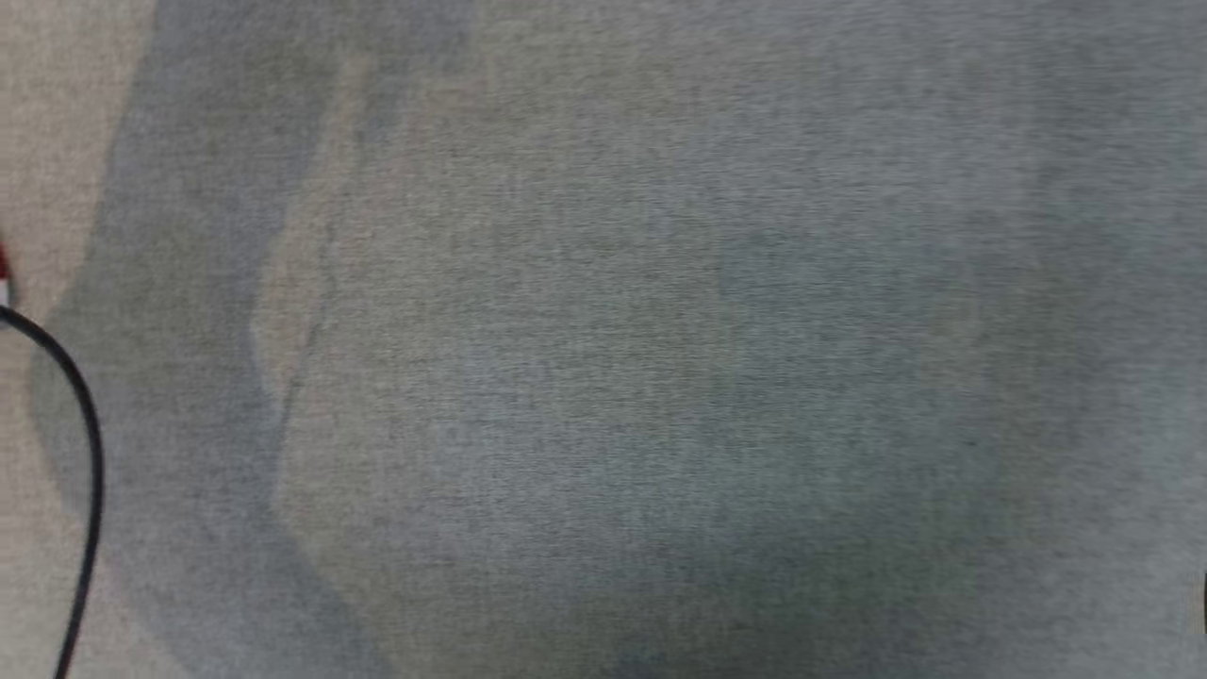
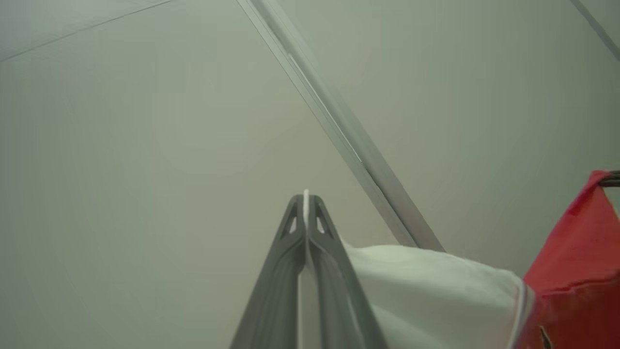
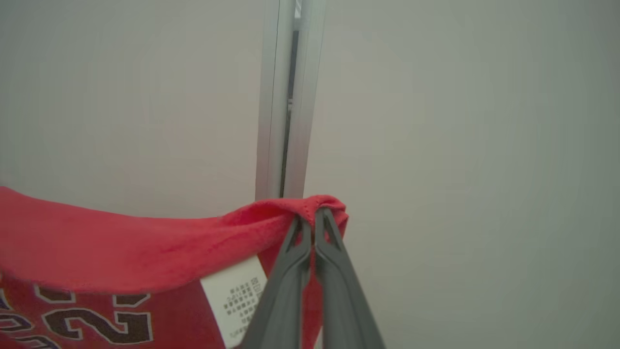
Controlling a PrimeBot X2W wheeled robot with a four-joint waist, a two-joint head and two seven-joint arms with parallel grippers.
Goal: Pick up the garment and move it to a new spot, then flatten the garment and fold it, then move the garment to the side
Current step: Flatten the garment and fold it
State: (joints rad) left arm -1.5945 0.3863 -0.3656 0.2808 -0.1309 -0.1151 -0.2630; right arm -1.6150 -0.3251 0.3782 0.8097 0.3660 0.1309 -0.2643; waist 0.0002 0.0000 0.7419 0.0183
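Left wrist view: the left jaws are fully closed. The two grey fingers [image 2: 278, 291] press together and pinch a thin white edge of the garment [image 2: 576, 271], which shows as a white strip between the tips. White fabric spreads from the fingers toward 4 o'clock. It meets the red fabric along a striped trim [image 2: 523, 300]. At 3 o'clock the red fabric rises to a peak, where dark fingertips [image 2: 611, 179] of the right arm grip it. A pale panel [image 2: 121, 169] with a metal profile [image 2: 339, 126] stands behind.

Right wrist view: the right jaws are fully closed on a bunched fold of the red fabric at the centre. The fabric sags from the fold toward 8 o'clock. Dark numerals [image 3: 97, 325] with white outlines sit at 7 o'clock. A white care label [image 3: 237, 300] hangs just beside the fingers.

Head view: a grey woven surface [image 1: 660, 330] carries broad shadows. A black cable [image 1: 90, 453] curves from 9 o'clock to 7 o'clock. A red and white sliver [image 1: 4, 273] at the 9 o'clock edge is too small to identify.
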